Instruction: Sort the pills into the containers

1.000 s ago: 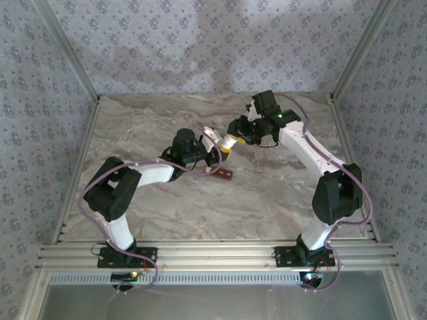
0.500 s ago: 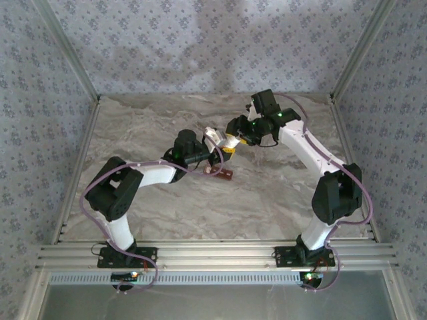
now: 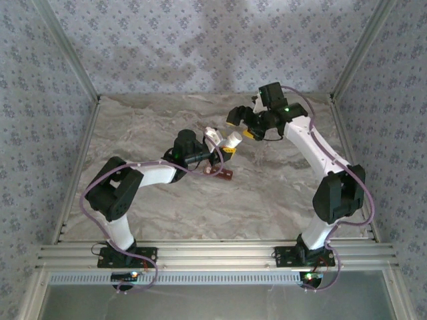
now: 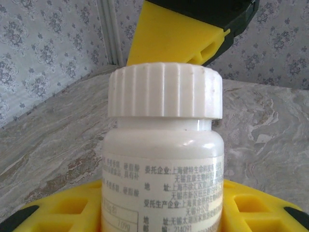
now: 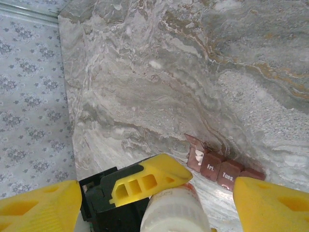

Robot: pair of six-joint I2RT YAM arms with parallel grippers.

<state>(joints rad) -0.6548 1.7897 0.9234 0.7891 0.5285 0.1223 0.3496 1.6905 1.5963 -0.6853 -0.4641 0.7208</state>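
My left gripper [image 3: 221,142] is shut on a white pill bottle [image 3: 232,139], held tilted above the table. The bottle [image 4: 164,179] stands between its yellow fingers [image 4: 63,212], and the ribbed white cap [image 4: 164,92] is on. My right gripper [image 3: 239,127] hangs open just up and right of the cap, touching nothing. From the right wrist, the open right gripper [image 5: 157,186] looks down on the bottle [image 5: 174,212]. The containers [image 3: 220,173] lie on the table below the bottle. This dark red-brown strip of containers [image 5: 219,169] has its end lid up, with white pills [image 5: 195,157] inside.
The marble table [image 3: 267,193] is ringed by patterned walls and an aluminium frame [image 3: 213,257] at the near edge. One yellow finger of the right gripper [image 4: 178,38] shows just behind the cap in the left wrist view.
My right gripper has opened off the bottle's cap and drawn back up and to the right. The left gripper has kept its hold on the bottle, almost still.
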